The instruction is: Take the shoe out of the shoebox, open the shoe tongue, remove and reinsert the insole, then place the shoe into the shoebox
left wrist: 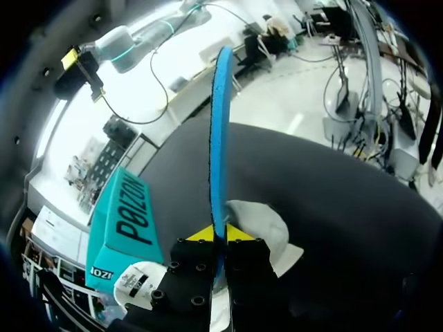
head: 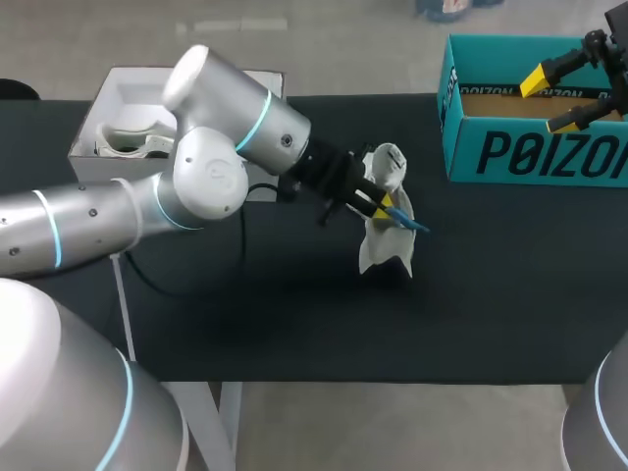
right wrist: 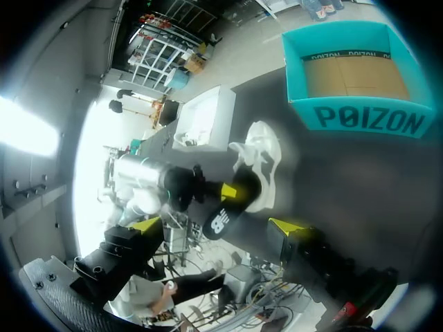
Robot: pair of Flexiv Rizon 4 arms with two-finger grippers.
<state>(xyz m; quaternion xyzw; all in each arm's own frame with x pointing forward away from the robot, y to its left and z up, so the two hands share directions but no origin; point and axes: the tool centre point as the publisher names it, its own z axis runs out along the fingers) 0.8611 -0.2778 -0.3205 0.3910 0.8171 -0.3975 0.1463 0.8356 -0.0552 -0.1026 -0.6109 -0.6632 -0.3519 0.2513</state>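
Head view: insole step in hand, looks like mid remove/reinsert. Left arm (head: 118, 211) in from left, reaches past middle. Left gripper (head: 378, 204) pinches blue insole (head: 406, 222) right against white shoe (head: 381, 250). Shoe stands on table (head: 491, 294), out of shoebox (head: 535, 152). Right gripper (head: 561, 95) hangs over shoebox, fingers wide, nothing held.

Left wrist view: fingers clamped on insole edge, insole sticks straight ahead, shoe under fingers.

Right wrist view: shoe well ahead of spread fingers.

Next, probably: line insole up with shoe opening, feed in toe-first.
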